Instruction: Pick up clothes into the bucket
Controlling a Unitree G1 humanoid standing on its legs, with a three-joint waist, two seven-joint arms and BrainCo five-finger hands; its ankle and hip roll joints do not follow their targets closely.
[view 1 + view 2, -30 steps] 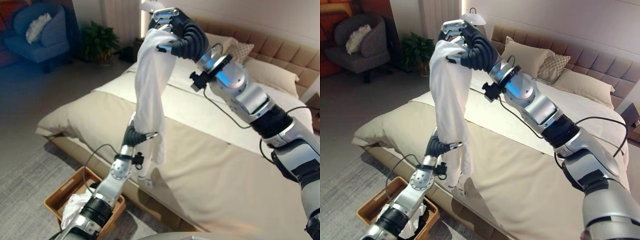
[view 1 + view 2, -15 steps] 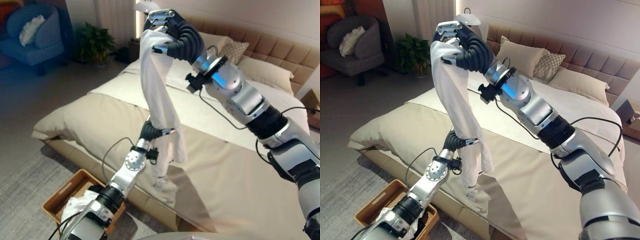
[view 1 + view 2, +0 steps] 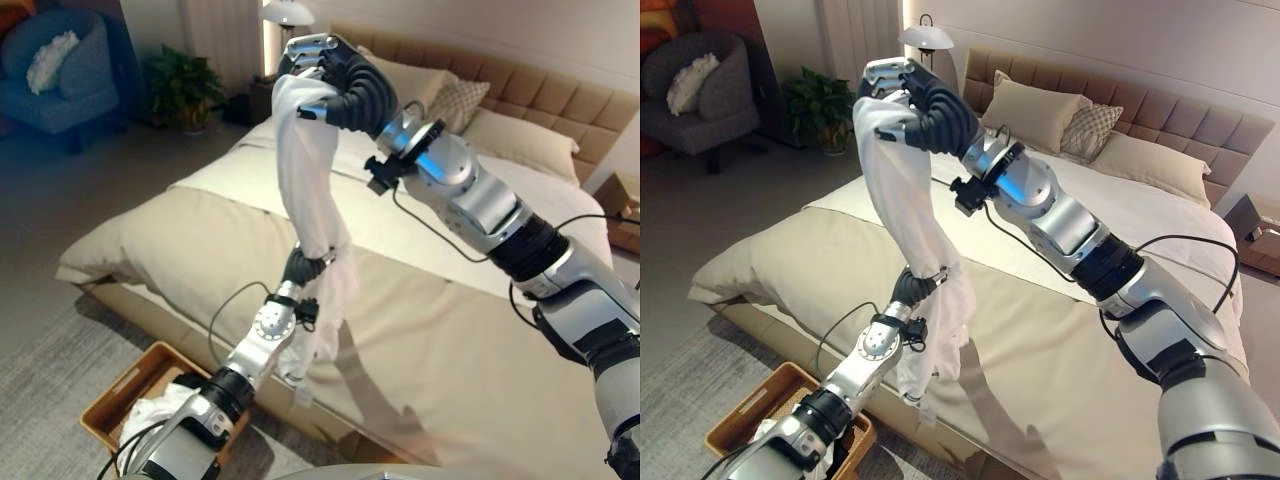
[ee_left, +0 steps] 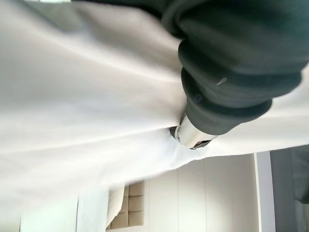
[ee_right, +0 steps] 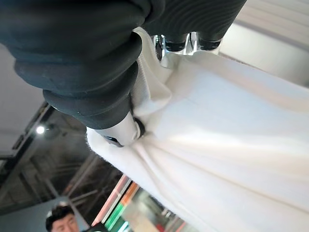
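A long white garment (image 3: 305, 180) hangs in the air over the near side of the bed. My right hand (image 3: 335, 75) is raised high and shut on its top end, and the cloth wraps round the fingers in the right wrist view (image 5: 231, 159). Lower down, my left hand (image 3: 305, 265) is closing on the garment's middle, with the cloth (image 4: 72, 96) bunched round it and the tail drooping below. A brown basket (image 3: 118, 385) stands on the floor at the lower left, with white clothes inside it.
The wide bed (image 3: 180, 235) with a beige cover lies under both arms, with pillows (image 3: 1035, 110) and a padded headboard behind. A table lamp (image 3: 923, 37), a plant (image 3: 180, 85) and an armchair (image 3: 55, 70) stand at the back left. A person's head (image 5: 60, 215) shows past my right hand.
The left hand has moved across towards the bed, and the lower cloth now bunches round it. The right hand still holds the top high.
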